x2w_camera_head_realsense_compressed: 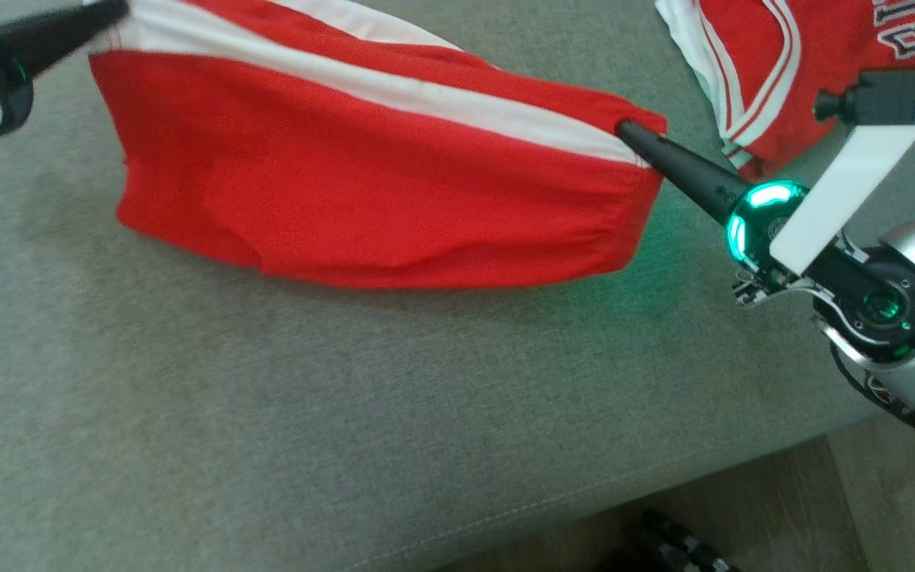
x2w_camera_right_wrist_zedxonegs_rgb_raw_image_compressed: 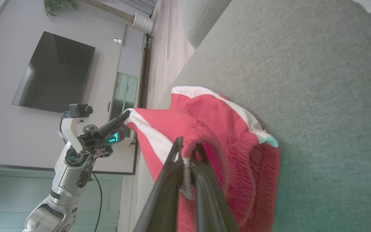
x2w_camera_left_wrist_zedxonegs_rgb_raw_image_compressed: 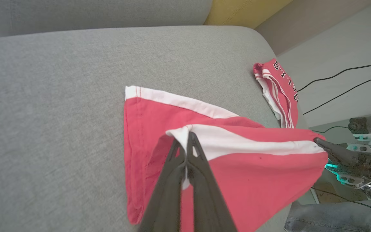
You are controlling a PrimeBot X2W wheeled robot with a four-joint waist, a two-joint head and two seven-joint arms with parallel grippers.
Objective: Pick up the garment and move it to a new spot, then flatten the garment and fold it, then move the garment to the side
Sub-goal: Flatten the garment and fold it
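The garment is a pair of red shorts (x2w_camera_head_realsense_compressed: 362, 183) with a white side stripe, held stretched above a grey sofa seat (x2w_camera_head_realsense_compressed: 267, 413). My left gripper (x2w_camera_head_realsense_compressed: 112, 12) is shut on the hem corner at the upper left; the left wrist view shows its fingers (x2w_camera_left_wrist_zedxonegs_rgb_raw_image_compressed: 185, 141) pinching the white stripe of the shorts (x2w_camera_left_wrist_zedxonegs_rgb_raw_image_compressed: 253, 174). My right gripper (x2w_camera_head_realsense_compressed: 624, 129) is shut on the elastic waistband end at the right; in the right wrist view the fingers (x2w_camera_right_wrist_zedxonegs_rgb_raw_image_compressed: 182, 151) clamp the gathered waistband of the shorts (x2w_camera_right_wrist_zedxonegs_rgb_raw_image_compressed: 224, 129). The lower layer sags onto the cushion.
A second red and white jersey (x2w_camera_head_realsense_compressed: 791, 56) with lettering lies at the back right of the seat, also seen as the jersey (x2w_camera_left_wrist_zedxonegs_rgb_raw_image_compressed: 279, 90) near the cushion edge. The sofa's front edge (x2w_camera_head_realsense_compressed: 505, 516) runs along the bottom right, with floor beyond.
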